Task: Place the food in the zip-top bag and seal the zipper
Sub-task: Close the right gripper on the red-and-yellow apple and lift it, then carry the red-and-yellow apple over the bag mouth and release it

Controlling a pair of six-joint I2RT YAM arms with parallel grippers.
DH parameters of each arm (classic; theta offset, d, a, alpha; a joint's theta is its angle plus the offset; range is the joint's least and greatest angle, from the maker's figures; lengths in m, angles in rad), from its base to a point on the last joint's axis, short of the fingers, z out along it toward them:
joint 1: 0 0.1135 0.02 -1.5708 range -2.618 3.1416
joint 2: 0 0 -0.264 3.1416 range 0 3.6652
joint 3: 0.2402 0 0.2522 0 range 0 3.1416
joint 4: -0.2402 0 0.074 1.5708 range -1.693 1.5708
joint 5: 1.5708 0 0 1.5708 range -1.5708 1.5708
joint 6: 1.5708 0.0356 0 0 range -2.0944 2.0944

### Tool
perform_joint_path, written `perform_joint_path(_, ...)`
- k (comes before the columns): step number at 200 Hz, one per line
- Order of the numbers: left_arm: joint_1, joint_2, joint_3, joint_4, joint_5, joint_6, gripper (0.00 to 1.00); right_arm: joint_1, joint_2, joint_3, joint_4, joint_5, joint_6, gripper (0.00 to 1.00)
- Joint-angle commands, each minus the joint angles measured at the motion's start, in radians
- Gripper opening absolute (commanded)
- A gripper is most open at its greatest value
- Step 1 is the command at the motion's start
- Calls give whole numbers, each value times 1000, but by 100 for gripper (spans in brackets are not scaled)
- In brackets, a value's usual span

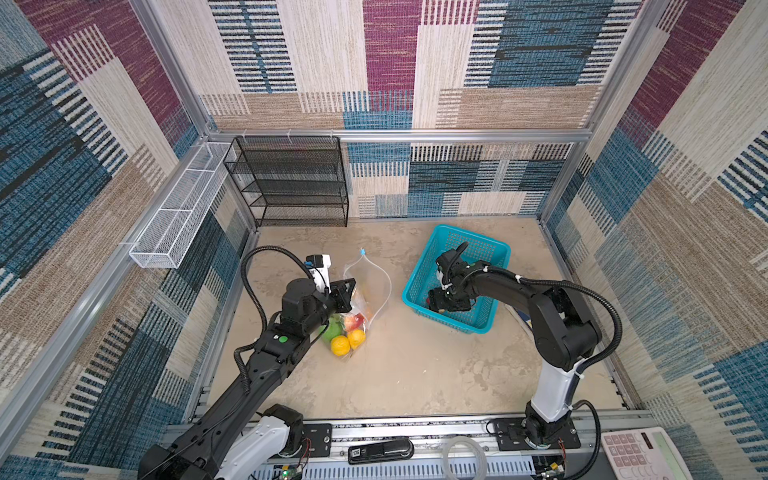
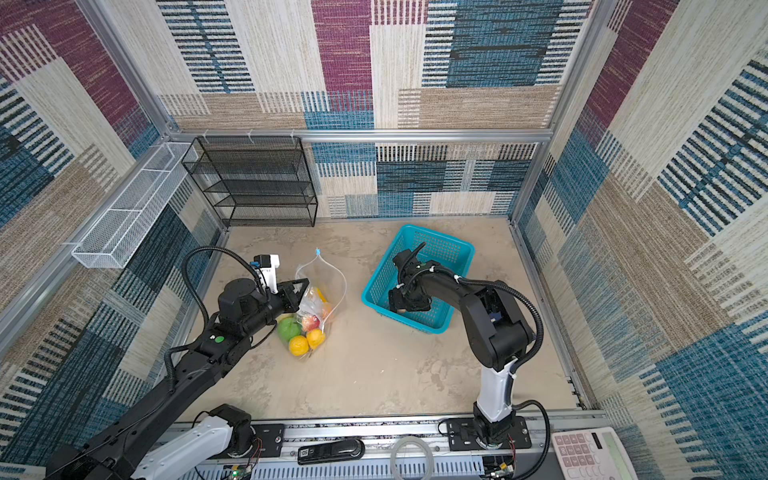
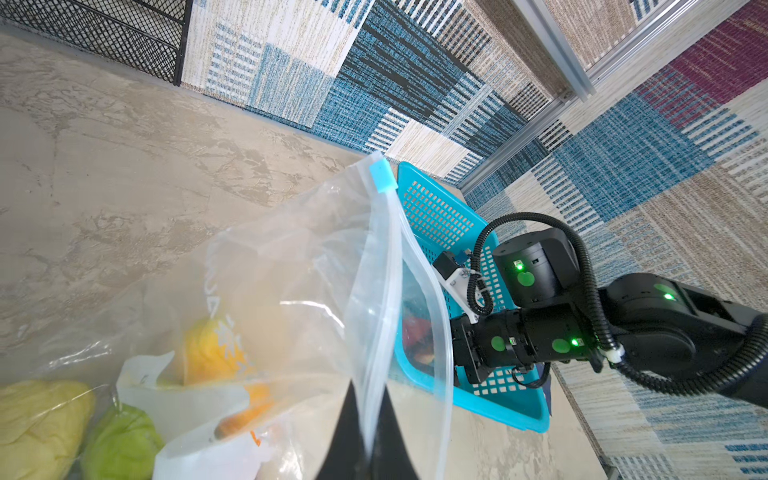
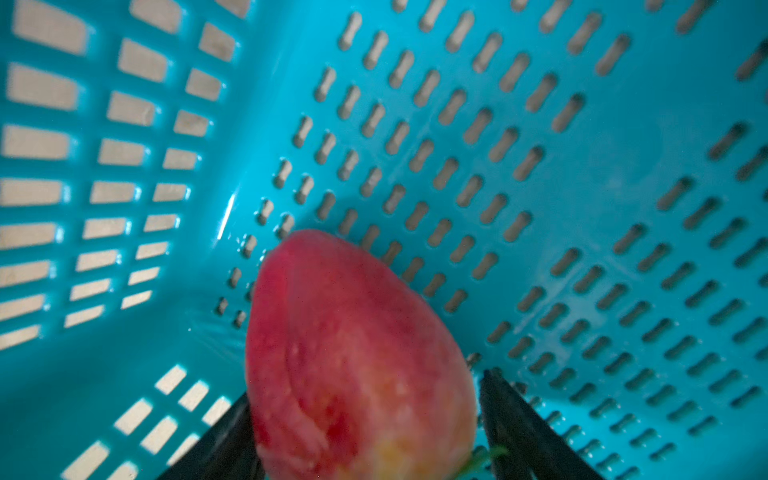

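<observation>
The clear zip-top bag (image 1: pixel 371 277) (image 2: pixel 330 272) lies left of centre, its mouth gaping. Inside it are food pieces: two yellow fruits (image 1: pixel 340 345), a green one (image 2: pixel 289 329) and a red one (image 1: pixel 353 321). In the left wrist view, my left gripper (image 3: pixel 368 386) is shut on the zipper (image 3: pixel 384 291) at the rim, far from the light-blue slider (image 3: pixel 382 176) (image 1: pixel 362 251). My right gripper (image 4: pixel 365 386) (image 1: pixel 436 305) reaches into the turquoise basket (image 1: pixel 457 328). Its jaws stand open around a red fruit (image 4: pixel 353 332), with a thin gap on one side.
A black mesh shelf (image 1: pixel 291 183) stands against the back wall. A white wire tray (image 1: pixel 174 224) hangs on the left rail. A calculator (image 1: pixel 640 455) sits at the front right corner. The basket (image 2: pixel 415 326) stands right of the bag.
</observation>
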Motion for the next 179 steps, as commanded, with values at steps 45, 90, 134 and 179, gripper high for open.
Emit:
perform_joint_path(45,0,-16,2,-18,-21,25,0,2,38,37,51,24,-42,74)
perform_joint_path(90,1,-15,10,-23,-24,23,0,2,54,45,53,38,-57,62)
perform_joint_path(134,0,-3,16,-24,-21,20,0,0,44,43,55,39,-65,49)
perform_joint_path(179,0,6,29,-24,-22,19,0,-32,-14,47,67,-2,-65,45)
